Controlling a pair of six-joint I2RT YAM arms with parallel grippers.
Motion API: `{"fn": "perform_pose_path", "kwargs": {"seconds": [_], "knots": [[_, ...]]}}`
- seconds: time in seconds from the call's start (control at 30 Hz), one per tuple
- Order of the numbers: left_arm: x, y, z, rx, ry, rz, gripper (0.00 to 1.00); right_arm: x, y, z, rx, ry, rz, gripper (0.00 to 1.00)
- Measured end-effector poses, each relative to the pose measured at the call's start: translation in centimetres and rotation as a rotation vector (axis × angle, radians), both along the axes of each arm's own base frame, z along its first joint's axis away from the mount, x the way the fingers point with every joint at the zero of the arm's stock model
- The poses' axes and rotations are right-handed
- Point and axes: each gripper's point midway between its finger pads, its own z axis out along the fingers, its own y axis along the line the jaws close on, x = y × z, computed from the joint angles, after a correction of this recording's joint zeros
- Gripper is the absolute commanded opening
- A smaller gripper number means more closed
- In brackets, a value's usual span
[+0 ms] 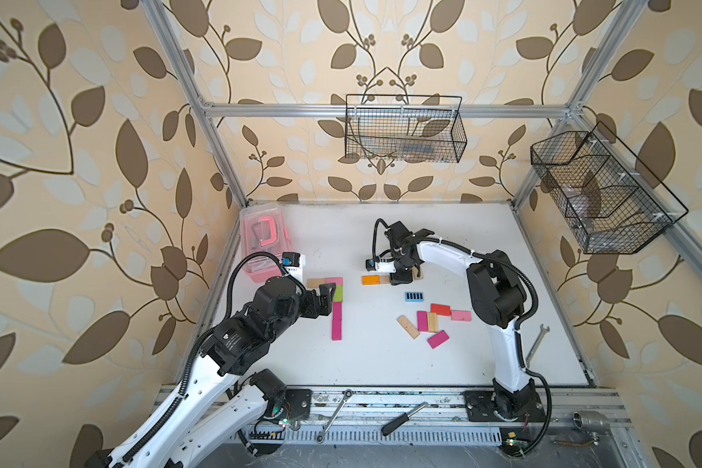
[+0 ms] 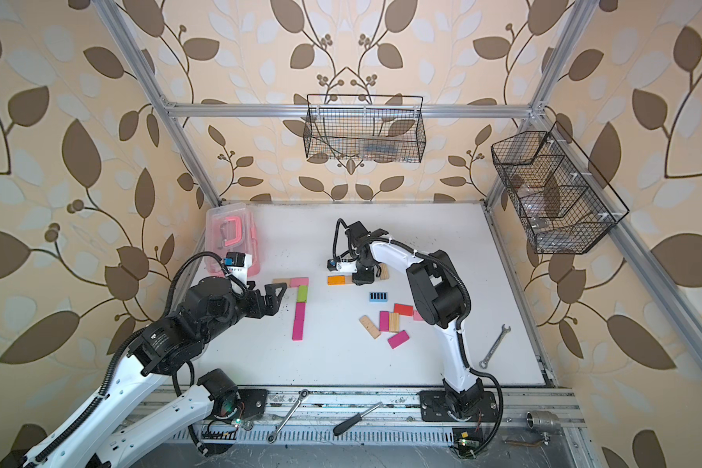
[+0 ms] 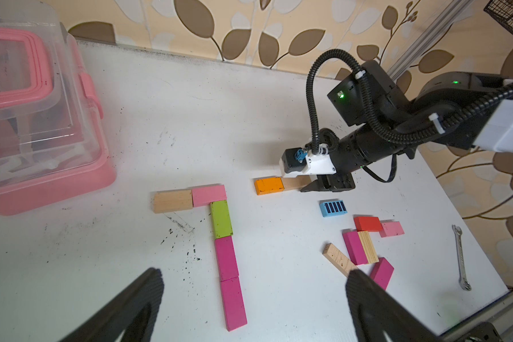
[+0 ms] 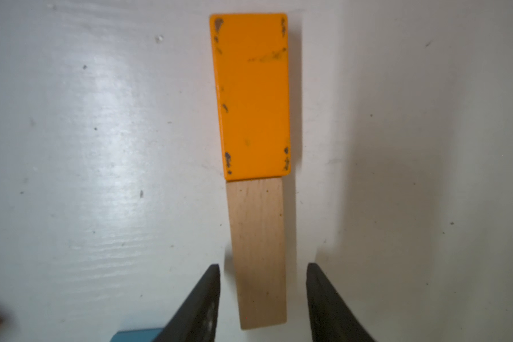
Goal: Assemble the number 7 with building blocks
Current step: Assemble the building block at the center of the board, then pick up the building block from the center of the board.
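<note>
Currently a 7 lies flat on the counter (image 3: 71,266), on the left arm's side.
- Bar: wood block (image 3: 172,201) and pink block (image 3: 209,194), end to end.
- Stem: lime block (image 3: 221,219) under the pink one, then upper magenta block (image 3: 226,257) and lower magenta block (image 3: 233,303), all butted in line. The lower one sits slightly skewed.

Left fingers (image 3: 142,299): spread wide, holding nothing, hovering beside the stem.

Right fingers (image 4: 202,302): parted, straddling one end of a second wood block (image 4: 258,251). A gap shows on each side, so nothing is gripped. An orange block (image 4: 251,94) butts that block's other end, in line with it. Its paint has dark scuffs at the corners and a streak across the face.

Loose stock, toward the right arm:
- Blue block (image 3: 333,208) with black stripes, lying alone.
- Cluster just past it: red block (image 3: 367,224), second pink block (image 3: 393,229), more magenta and wood pieces, touching one another. Which overlaps which, I cannot tell.

Pink box (image 3: 42,189) sits at the far left corner, apart from all blocks.
</note>
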Motion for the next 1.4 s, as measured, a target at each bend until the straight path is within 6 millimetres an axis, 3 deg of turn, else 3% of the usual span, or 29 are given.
{"fn": "perform_pose_path", "kwargs": {"seconds": [0.2, 0.3, 0.73, 0.9, 1.4], "knots": [[0.0, 0.0, -0.1, 0.002, 0.003, 0.0, 0.99, -1.0, -1.8, 4.6, 0.096, -0.052, -0.095, 0.53], [0.2, -0.2, -0.2, 0.004, 0.005, -0.001, 0.99, -2.1, -2.9, 5.7, 0.115, -0.055, -0.148, 0.51], [1.3, -1.6, -0.6, 0.026, 0.038, -0.039, 0.99, -7.0, -5.2, 0.8, 0.051, 0.116, -0.284, 0.51], [1.2, -1.5, -0.4, 0.023, 0.032, -0.039, 0.99, -7.3, -5.1, 0.6, 0.034, 0.121, -0.284, 0.45], [1.0, -1.4, 0.0, 0.014, 0.018, -0.039, 0.99, -7.8, -5.7, -0.8, -0.01, 0.125, -0.303, 0.4]]}}
